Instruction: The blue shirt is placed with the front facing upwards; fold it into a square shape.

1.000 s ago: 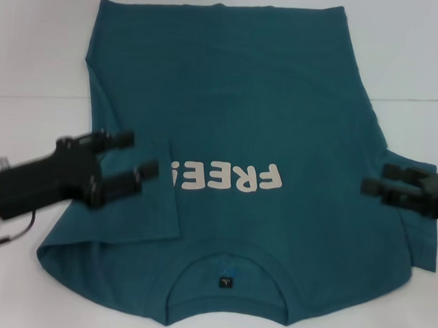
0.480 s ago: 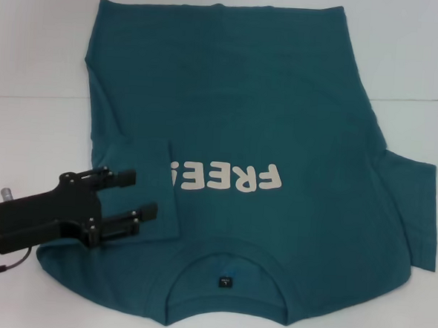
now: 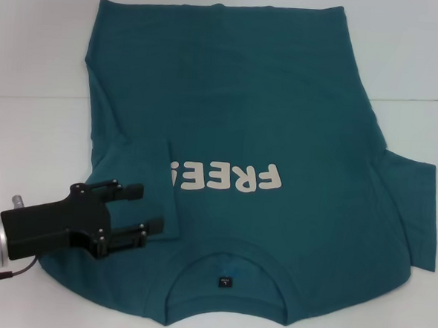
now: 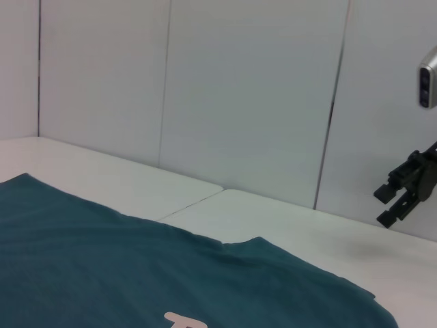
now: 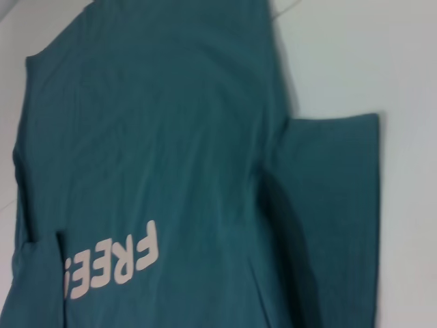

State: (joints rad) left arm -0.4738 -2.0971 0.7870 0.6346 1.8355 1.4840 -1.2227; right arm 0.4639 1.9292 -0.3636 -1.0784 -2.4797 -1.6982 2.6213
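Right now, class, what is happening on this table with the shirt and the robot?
A blue shirt lies face up on the white table, collar toward the robot. Its left sleeve is folded in over the chest, covering the end of the FREE! lettering; the right sleeve lies flat, unfolded. The left gripper is over the folded sleeve, open and empty. The right gripper is off the shirt, seen only from the left wrist view, raised above the table beyond that sleeve.

The folded-in sleeve (image 3: 139,192) covers the lettering's (image 3: 225,178) last character, and the left end effector (image 3: 143,208) hides part of that sleeve.
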